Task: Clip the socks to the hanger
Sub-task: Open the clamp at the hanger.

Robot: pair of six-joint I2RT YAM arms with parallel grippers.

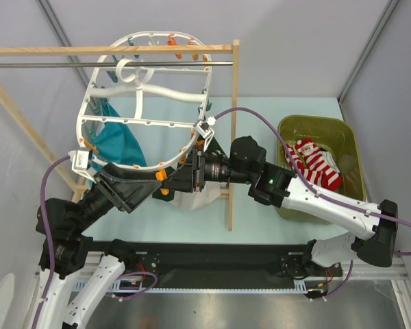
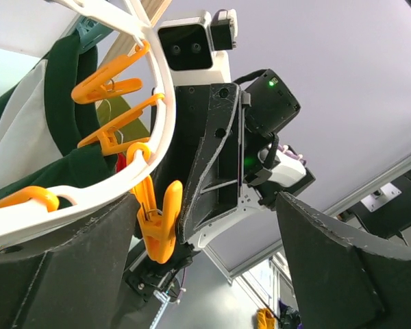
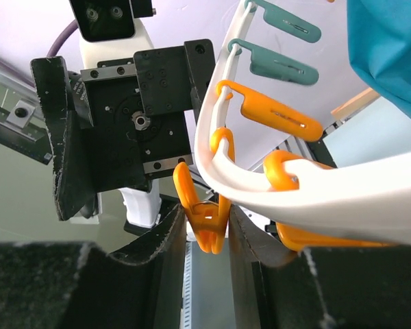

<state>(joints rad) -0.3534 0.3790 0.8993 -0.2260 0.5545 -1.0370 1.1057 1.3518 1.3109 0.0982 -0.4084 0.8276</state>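
Observation:
The white hanger (image 1: 137,122) hangs from the rod, tilted, with orange and teal clips along its rim. Both grippers meet under its near rim. My right gripper (image 3: 207,236) is shut on an orange clip (image 3: 207,226) that hangs from the rim (image 3: 315,192), one finger pressing each side of it. My left gripper (image 2: 207,205) stands wide open facing the right one, and the same orange clip (image 2: 157,223) hangs just beside its left finger (image 2: 68,274). Neither gripper holds a sock. Red-and-white striped socks (image 1: 320,164) lie in the green bin.
The hanger hangs from a wooden rack with a metal rod (image 1: 55,64); its upright post (image 1: 233,137) stands between the hanger and the green bin (image 1: 349,140). A teal cloth (image 1: 120,140) and a dark green-and-white garment (image 2: 61,89) hang from the hanger.

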